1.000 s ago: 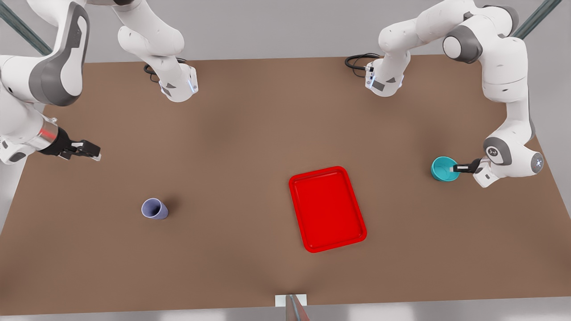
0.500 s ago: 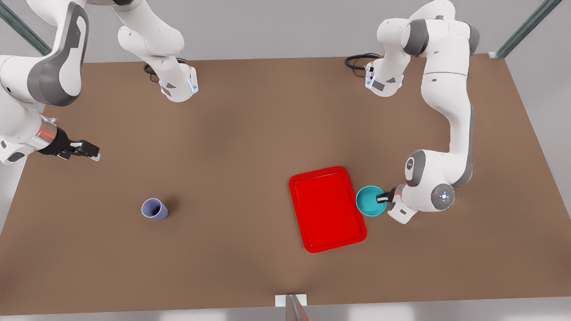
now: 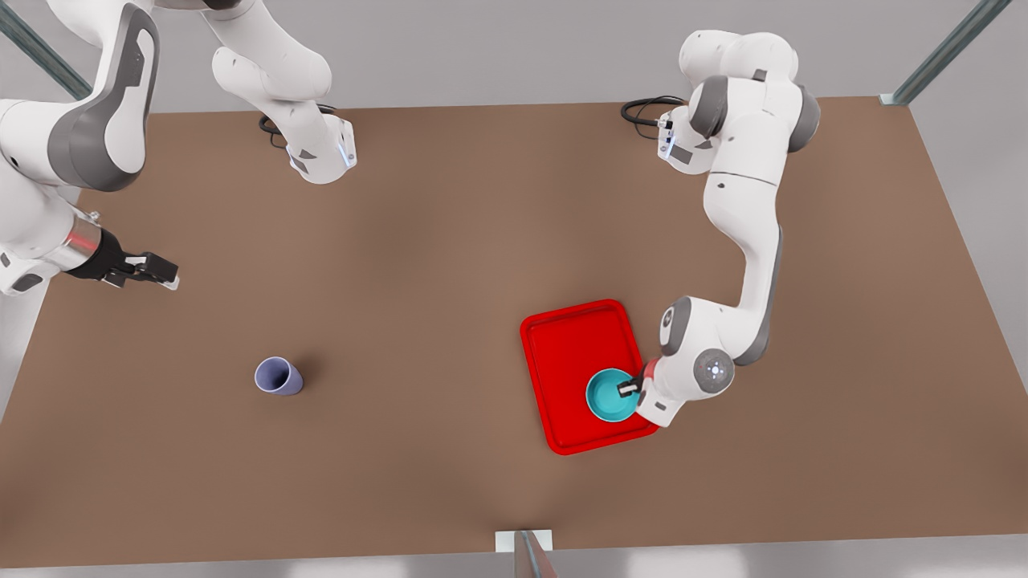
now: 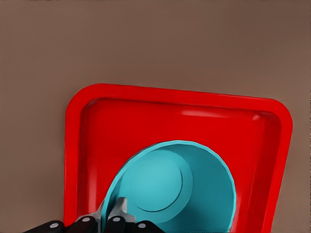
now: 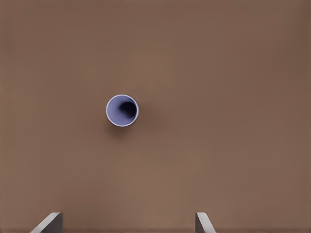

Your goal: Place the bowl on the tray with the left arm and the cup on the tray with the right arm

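Holding the bowl (image 3: 608, 395) by its rim, the left end effector (image 3: 629, 388) has its fingers closed on the wall at the side toward the front view's right; the left wrist view shows one finger inside the bowl (image 4: 170, 191) and the bowl's floor well within the tray (image 4: 87, 145). The bowl lies over the tray's (image 3: 562, 337) near right corner, inside the raised rim; whether its base already touches the tray floor cannot be told. The coming move appears to be a release, so the relation that matters is bowl to rim: the bowl sits just beside the right rim, with bare tray on its far and left sides. Farther left, the cup (image 3: 279, 376) stands upright on the tabletop (image 3: 450, 241), well apart from the tray. Beyond it at the far left, the right end effector (image 3: 157, 270) waits with fingers spread; the right wrist view shows the cup (image 5: 122, 110) ahead of those fingers (image 5: 48, 223).
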Robot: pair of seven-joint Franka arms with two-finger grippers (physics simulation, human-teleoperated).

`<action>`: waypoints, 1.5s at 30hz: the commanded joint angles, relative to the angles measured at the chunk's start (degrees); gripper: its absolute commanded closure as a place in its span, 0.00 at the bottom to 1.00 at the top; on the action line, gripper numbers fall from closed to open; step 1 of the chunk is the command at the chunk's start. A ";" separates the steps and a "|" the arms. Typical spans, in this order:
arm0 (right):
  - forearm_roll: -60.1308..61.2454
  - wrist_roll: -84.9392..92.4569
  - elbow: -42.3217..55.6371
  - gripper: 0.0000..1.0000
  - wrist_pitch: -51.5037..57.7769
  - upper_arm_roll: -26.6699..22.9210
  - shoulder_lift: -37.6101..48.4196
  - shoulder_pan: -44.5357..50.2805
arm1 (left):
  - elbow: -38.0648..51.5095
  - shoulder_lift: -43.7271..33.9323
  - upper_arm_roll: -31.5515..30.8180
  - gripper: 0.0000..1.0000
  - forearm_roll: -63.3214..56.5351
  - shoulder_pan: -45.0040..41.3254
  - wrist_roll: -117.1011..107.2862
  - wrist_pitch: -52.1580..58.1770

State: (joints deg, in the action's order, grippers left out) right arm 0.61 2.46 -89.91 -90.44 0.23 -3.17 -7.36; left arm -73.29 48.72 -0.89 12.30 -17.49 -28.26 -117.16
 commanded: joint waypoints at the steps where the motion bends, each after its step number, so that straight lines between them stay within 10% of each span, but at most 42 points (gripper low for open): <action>1: 0.00 0.00 0.00 0.00 0.00 -0.05 0.00 0.15 | -0.01 0.24 0.01 0.79 5.72 0.00 0.31 -0.26; 3: 0.00 0.00 0.00 0.00 0.00 0.03 0.00 0.15 | 0.08 0.41 0.09 0.74 5.72 0.00 0.48 -0.44; 5: 0.00 0.00 0.00 0.00 0.00 0.03 0.00 0.15 | 0.08 0.77 0.10 0.01 5.63 0.00 1.10 -0.88; 11: 0.00 0.00 0.00 0.00 -0.09 0.03 0.00 0.07 | 0.96 0.33 0.88 0.00 4.06 0.08 0.92 -0.44; 17: 0.09 0.00 0.00 0.00 0.00 0.03 0.00 0.24 | 0.69 -24.19 6.77 0.00 -12.39 0.17 15.16 36.47; 23: 0.62 -0.18 4.83 0.00 0.35 -1.20 -13.79 -2.13 | -9.58 -35.71 4.84 0.00 -11.60 9.40 26.67 34.72; 45: -1.85 -2.02 -2.81 0.00 -25.66 3.55 -26.36 0.33 | -9.85 -33.07 5.02 0.00 -8.43 9.40 29.93 36.21</action>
State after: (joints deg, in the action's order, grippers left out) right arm -1.15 0.47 -92.64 -116.15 3.78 -29.95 -7.07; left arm -83.15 15.65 4.21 3.84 -8.08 1.93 -80.95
